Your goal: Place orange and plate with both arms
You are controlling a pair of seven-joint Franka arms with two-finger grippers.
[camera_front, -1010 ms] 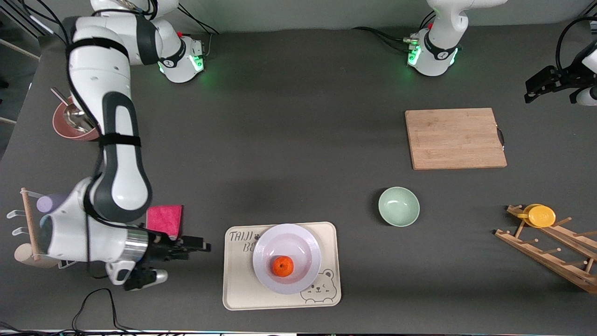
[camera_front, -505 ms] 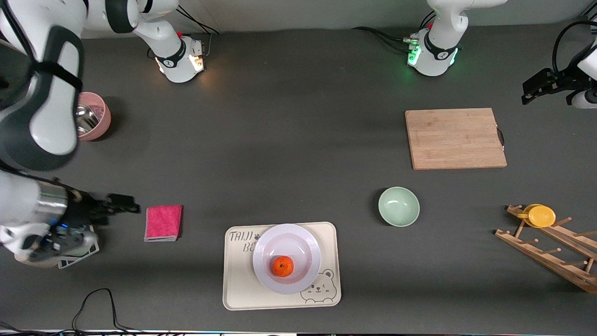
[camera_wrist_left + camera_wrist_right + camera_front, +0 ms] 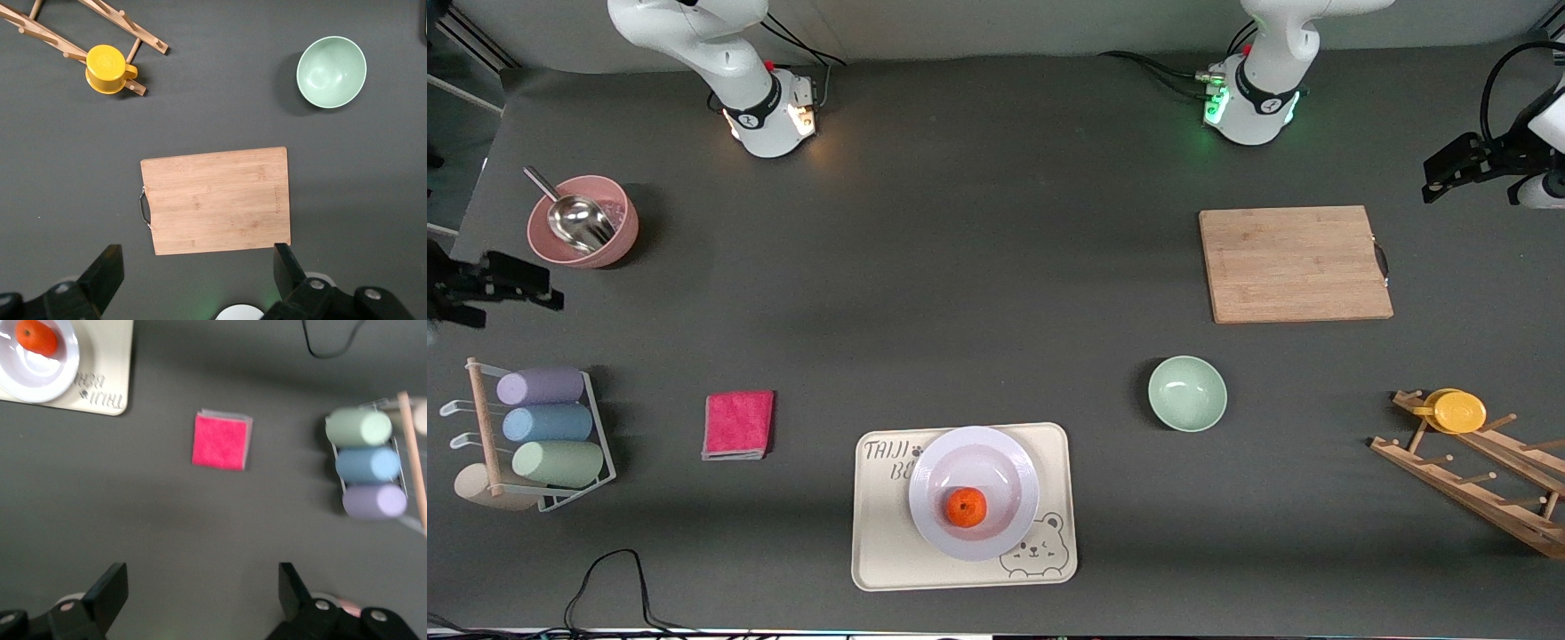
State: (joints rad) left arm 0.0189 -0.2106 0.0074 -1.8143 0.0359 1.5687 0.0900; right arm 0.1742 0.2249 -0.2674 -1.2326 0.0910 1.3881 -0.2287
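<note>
Orange, small round fruit (image 3: 966,507), sat in glossy white plate (image 3: 974,453) on cream tray (image 3: 880,542). We noted right gripper (image 3: 494,286) had withdrawn from beside the tray, jaws apart; left gripper (image 3: 1463,164) waited, likewise open. Placement looked complete.

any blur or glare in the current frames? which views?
Right wrist view: soft motion blur, worst on the three pastel cylinders in the wire rack; the pink cloth is slightly smeared. Left wrist view: sharp, cutting board grain readable. Front view: sharp, faint glare on the plate well beside the orange, soft shadows beside the mint bowl.
</note>
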